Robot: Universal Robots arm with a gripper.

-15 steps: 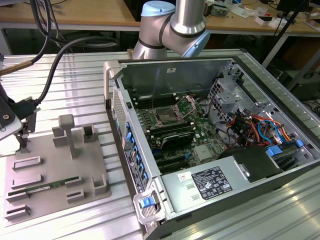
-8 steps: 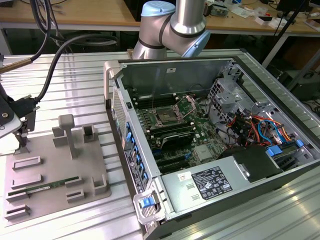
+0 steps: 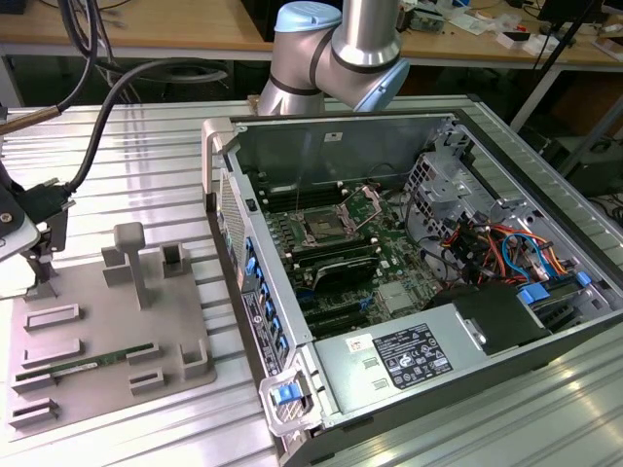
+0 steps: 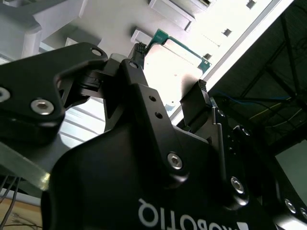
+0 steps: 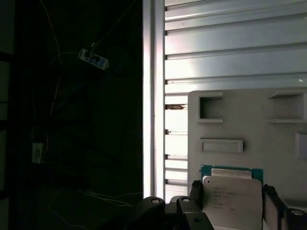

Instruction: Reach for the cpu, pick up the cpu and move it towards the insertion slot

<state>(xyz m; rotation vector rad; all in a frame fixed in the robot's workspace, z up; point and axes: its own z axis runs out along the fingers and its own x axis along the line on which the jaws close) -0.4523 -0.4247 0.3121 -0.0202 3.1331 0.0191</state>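
The cpu (image 5: 232,199), a flat square chip with a pale silvery face and a green rim, lies on the grey fixture plate (image 5: 268,143). My gripper (image 5: 231,191) straddles it, with one black finger (image 5: 194,190) against one edge and the other against the opposite edge. In the second wrist view the cpu (image 4: 173,67) sits between the same fingertips (image 4: 139,51) of the gripper (image 4: 170,69), which looks shut on the chip. In the exterior view the gripper (image 3: 44,255) hangs over the plate's far corner at that view's left. The insertion slot (image 3: 321,231) is inside the open computer case.
The grey fixture plate (image 3: 107,331) carries raised blocks, a post (image 3: 129,255) and a green memory stick (image 3: 92,362). The open computer case (image 3: 409,282) stands at the exterior view's right, with cables and drive bays inside. The arm's base (image 3: 336,49) rises behind the case on the ribbed metal table (image 3: 156,146).
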